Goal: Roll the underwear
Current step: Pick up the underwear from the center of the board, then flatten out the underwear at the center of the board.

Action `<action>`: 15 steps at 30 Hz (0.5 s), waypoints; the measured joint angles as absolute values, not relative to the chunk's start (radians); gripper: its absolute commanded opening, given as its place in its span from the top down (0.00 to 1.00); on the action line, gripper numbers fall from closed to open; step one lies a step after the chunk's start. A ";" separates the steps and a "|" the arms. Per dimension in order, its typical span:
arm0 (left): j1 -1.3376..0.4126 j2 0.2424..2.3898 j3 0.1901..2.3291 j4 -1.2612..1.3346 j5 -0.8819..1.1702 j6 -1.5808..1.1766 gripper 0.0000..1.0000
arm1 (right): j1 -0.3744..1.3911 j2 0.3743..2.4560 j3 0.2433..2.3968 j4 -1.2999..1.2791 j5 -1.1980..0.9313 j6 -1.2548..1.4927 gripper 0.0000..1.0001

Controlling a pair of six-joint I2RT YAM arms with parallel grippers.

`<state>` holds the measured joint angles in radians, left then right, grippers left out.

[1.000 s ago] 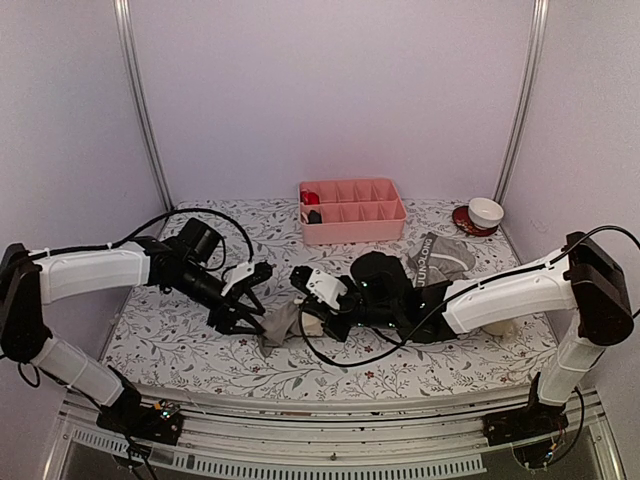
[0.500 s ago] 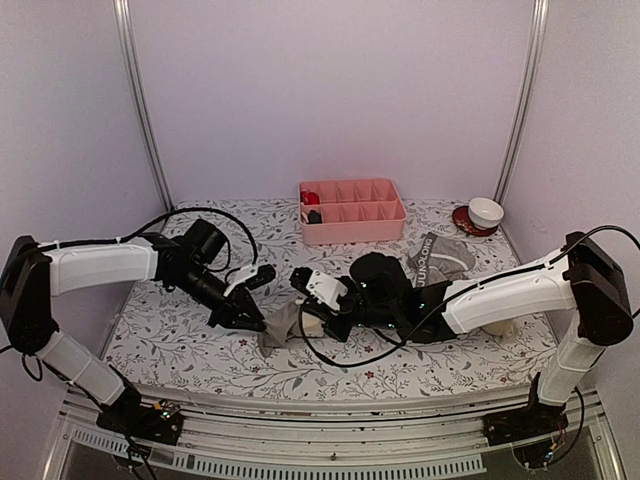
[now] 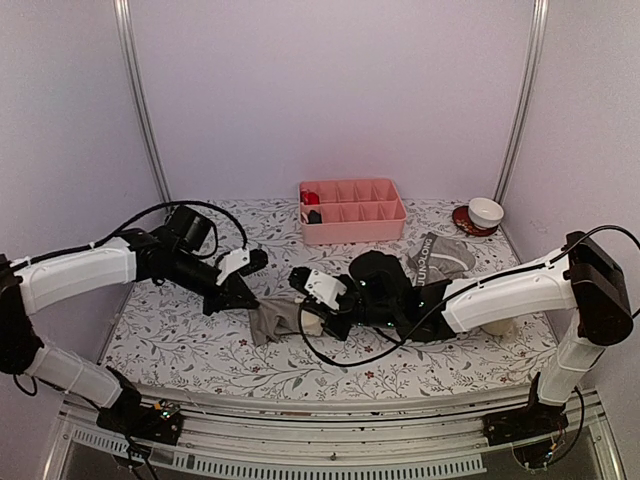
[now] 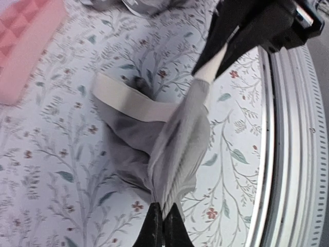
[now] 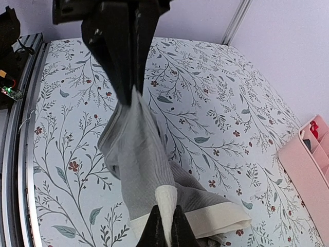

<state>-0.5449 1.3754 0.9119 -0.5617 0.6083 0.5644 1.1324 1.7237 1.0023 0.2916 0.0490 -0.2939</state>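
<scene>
The plain grey briefs (image 3: 276, 321) are stretched between both grippers just above the floral table. My left gripper (image 3: 246, 301) is shut on their grey edge (image 4: 177, 154), its fingertips (image 4: 154, 225) pinched together on the cloth. My right gripper (image 3: 318, 322) is shut on the pale waistband (image 5: 166, 196), at the other end of the briefs (image 5: 134, 154). In the left wrist view the right gripper (image 4: 222, 57) shows at the top. The left gripper (image 5: 128, 90) shows at the top of the right wrist view. The grey boxer-briefs (image 3: 441, 258) with a dark lettered waistband lie crumpled behind the right arm.
A pink divided tray (image 3: 351, 211) stands at the back middle, holding small red and dark items. A white bowl (image 3: 486, 211) on a red saucer sits at the back right. The table's metal front rail (image 4: 288, 154) runs close to the briefs.
The left gripper went from open to shut on the briefs' grey edge, then rose a little, pulling the cloth out longer. The right gripper has kept its hold in place.
</scene>
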 measured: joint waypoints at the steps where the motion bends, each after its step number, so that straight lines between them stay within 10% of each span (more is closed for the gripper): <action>1: -0.545 1.328 0.908 -0.550 0.562 0.566 1.00 | 1.132 1.724 1.005 0.288 0.047 -0.301 0.98; 15: -0.772 0.806 0.982 -0.493 0.171 0.760 1.00 | 1.169 1.490 1.238 0.048 -0.119 -0.458 0.98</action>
